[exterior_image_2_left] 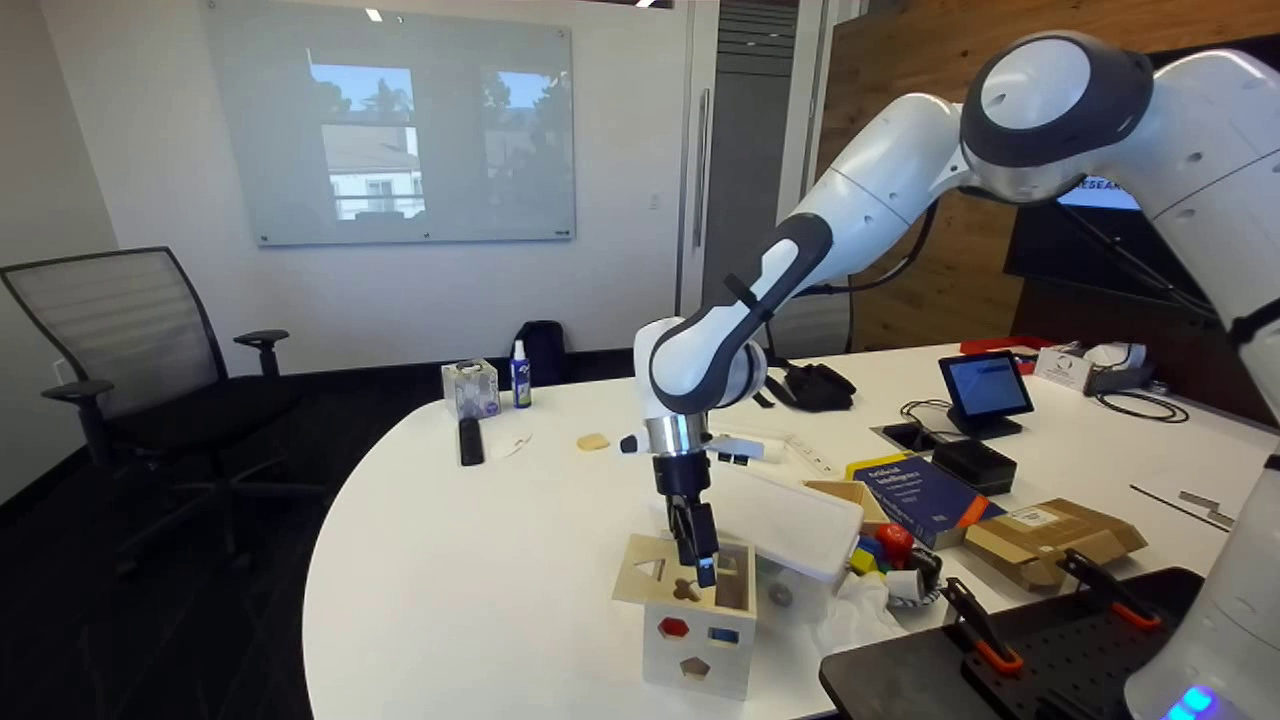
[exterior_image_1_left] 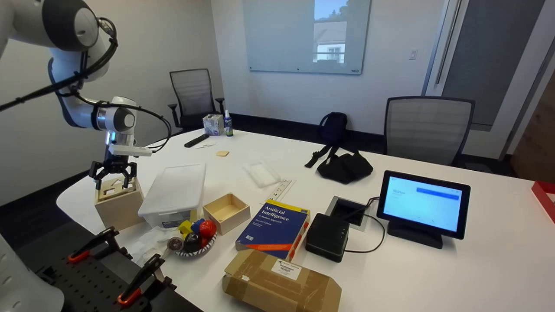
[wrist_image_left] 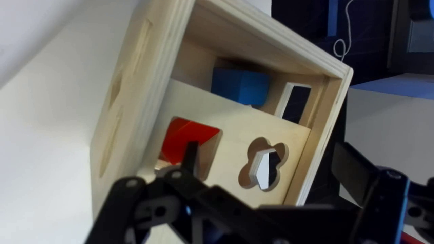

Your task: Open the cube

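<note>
The cube is a light tan wooden box with shaped holes, standing on the table in both exterior views (exterior_image_1_left: 119, 213) (exterior_image_2_left: 720, 662) and filling much of the wrist view (wrist_image_left: 135, 101). Its top lid (exterior_image_2_left: 632, 590) is slid partly off to one side, leaving a gap. Through the gap the wrist view shows a blue block (wrist_image_left: 240, 86) inside; a red block (wrist_image_left: 186, 135) shows through a lid hole. My gripper (exterior_image_1_left: 112, 186) is open over the cube, fingers wide apart. In the wrist view, one finger is over the lid's square hole, the other beyond the rim. Contact cannot be told.
A white translucent container (exterior_image_1_left: 175, 190) stands close beside the cube. Near it are a bowl of coloured pieces (exterior_image_1_left: 197, 253), a small open wooden box (exterior_image_1_left: 238, 216), a blue book (exterior_image_1_left: 271, 225) and a cardboard box (exterior_image_1_left: 277, 281). Clamps (exterior_image_1_left: 141, 281) stand on the robot's mount.
</note>
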Robot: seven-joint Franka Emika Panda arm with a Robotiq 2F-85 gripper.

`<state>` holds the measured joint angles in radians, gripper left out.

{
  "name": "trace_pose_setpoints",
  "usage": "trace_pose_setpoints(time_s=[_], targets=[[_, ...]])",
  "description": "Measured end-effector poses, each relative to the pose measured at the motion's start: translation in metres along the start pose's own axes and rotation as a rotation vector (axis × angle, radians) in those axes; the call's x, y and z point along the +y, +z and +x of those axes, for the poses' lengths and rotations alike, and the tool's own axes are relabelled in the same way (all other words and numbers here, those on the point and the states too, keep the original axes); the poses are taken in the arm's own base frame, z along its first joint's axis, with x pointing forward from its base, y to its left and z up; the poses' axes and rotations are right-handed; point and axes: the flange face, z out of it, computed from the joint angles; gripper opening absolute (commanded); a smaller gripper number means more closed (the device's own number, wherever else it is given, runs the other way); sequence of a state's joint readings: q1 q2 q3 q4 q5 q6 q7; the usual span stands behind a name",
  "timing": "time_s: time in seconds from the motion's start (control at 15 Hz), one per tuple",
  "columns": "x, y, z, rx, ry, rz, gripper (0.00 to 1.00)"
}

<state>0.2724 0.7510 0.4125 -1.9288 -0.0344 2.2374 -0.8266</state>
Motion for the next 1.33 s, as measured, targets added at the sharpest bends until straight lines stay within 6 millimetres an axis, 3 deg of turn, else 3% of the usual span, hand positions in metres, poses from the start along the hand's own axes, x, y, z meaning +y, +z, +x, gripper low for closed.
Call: trace_pose_setpoints(time_s=[1.33], targets=[[0.005, -0.007, 0.017, 0.102, -0.076, -0.098, 1.00]])
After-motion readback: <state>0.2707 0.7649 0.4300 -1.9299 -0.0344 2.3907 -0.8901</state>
